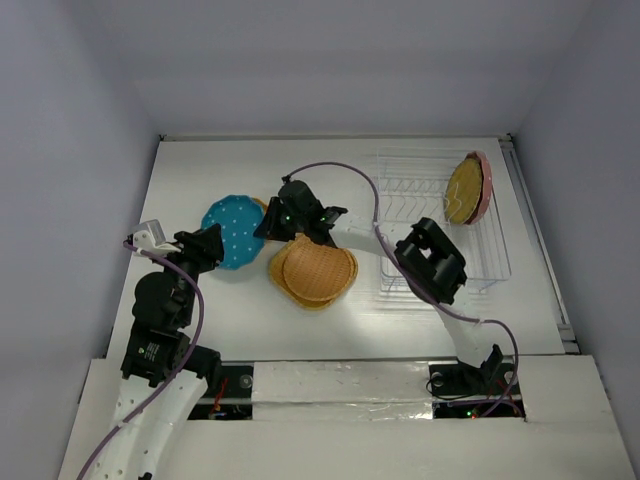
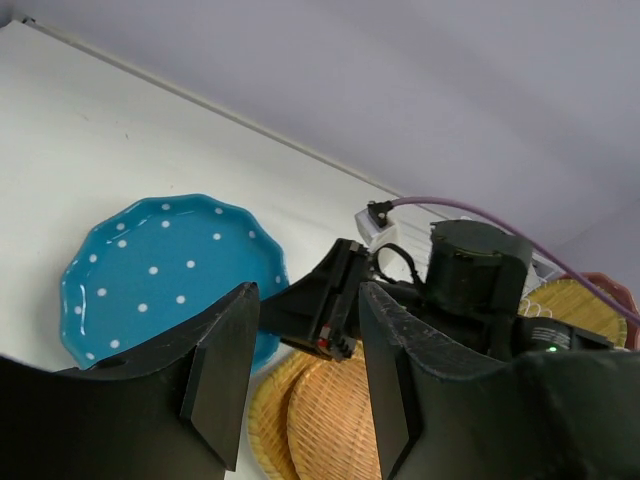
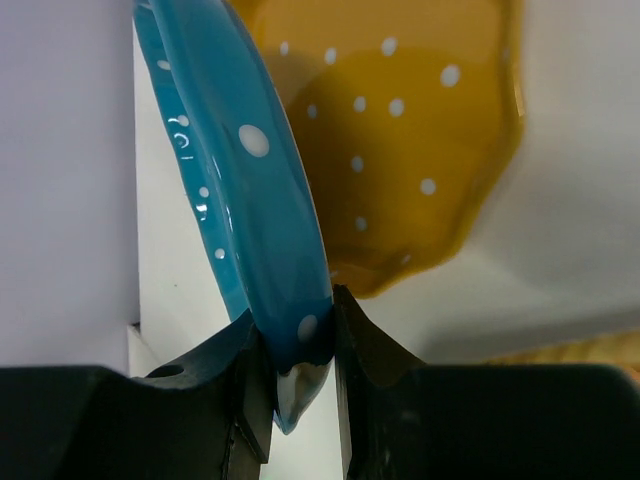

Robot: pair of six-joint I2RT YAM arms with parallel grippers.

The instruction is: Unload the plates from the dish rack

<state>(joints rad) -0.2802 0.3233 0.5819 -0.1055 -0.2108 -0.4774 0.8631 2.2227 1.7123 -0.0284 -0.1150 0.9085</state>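
Note:
The blue dotted plate point(image 1: 235, 231) lies tilted at the table's left, over a yellow dotted plate point(image 1: 262, 205) that barely peeks out. My right gripper point(image 1: 270, 224) is shut on the blue plate's right rim. In the right wrist view the jaws point(image 3: 298, 335) clamp the blue rim point(image 3: 240, 170), with the yellow plate point(image 3: 400, 130) beneath. My left gripper point(image 1: 212, 243) is open and empty beside the blue plate's left edge. Two woven plates point(image 1: 312, 270) lie stacked on the table. The dish rack point(image 1: 440, 240) holds a woven plate point(image 1: 463, 188) and a pink plate point(image 1: 485, 185) upright.
In the left wrist view, the open fingers point(image 2: 225, 370) frame the right gripper point(image 2: 330, 310), the blue plate point(image 2: 165, 270) and the woven stack point(image 2: 320, 420). The right arm's purple cable point(image 1: 350, 175) loops over the rack's left end. White walls enclose the table.

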